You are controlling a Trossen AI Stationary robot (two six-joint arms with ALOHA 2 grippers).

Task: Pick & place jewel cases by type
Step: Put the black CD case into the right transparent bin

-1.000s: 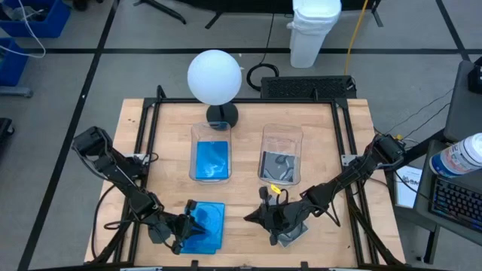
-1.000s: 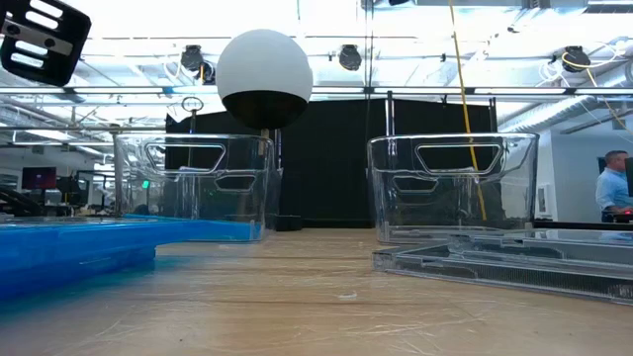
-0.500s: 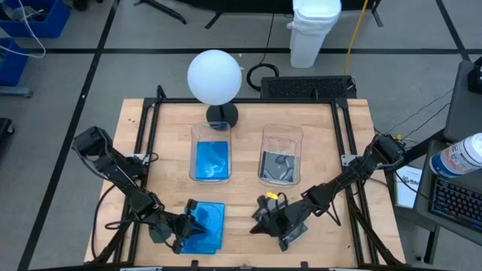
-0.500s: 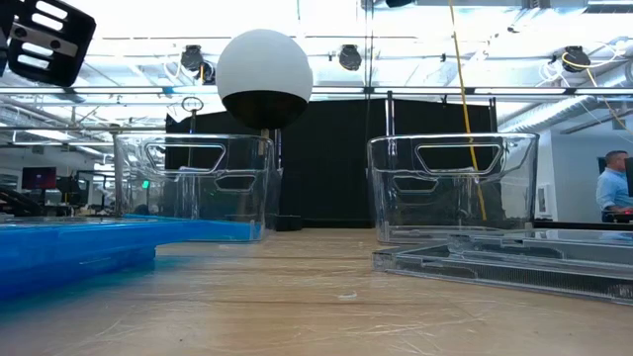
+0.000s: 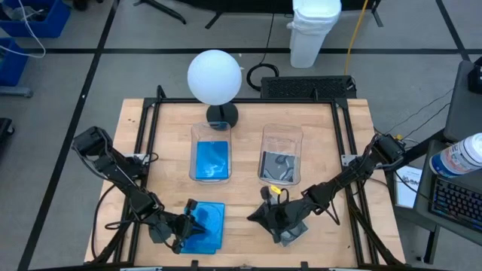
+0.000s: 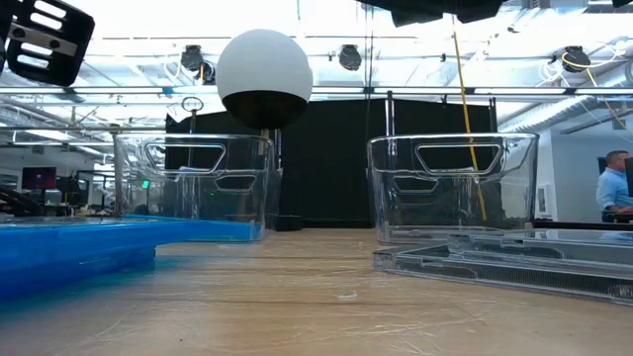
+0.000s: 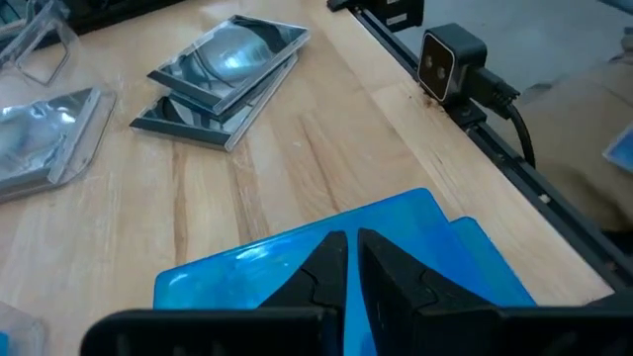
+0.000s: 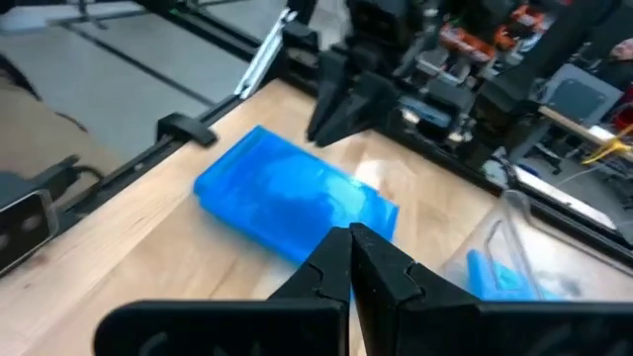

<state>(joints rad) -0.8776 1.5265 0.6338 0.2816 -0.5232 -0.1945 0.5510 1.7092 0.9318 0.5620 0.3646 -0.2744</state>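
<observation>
- High view: blue jewel cases (image 5: 206, 226) stacked at the near-left edge of the desk (image 5: 248, 128); clear jewel cases (image 5: 292, 230) stacked at near right. Left tub (image 5: 212, 153) already holds blue cases, right tub (image 5: 281, 155) holds clear/grey ones. Left gripper (image 5: 190, 224) sits over the blue stack's left part; right gripper (image 5: 265, 214) hangs just left of the clear stack.
- Low view: blue stack lies flat at left, clear stack flat at right, tubs behind them. Neither gripper's tips show here.
- Left wrist view: left gripper (image 7: 351, 259) fingers nearly together, tips over the top blue case (image 7: 336, 262); no case visibly pinched. Clear stack (image 7: 223, 79) well apart across the desk.
- Right wrist view: right gripper (image 8: 350, 247) clenched, empty, aimed at the blue stack (image 8: 292, 203) and the left arm beyond.
- Judgement: left arm is nearer the blue stack; its tub lies straight ahead, beyond the stack's far edge. Jaws must widen before any grasp.
</observation>
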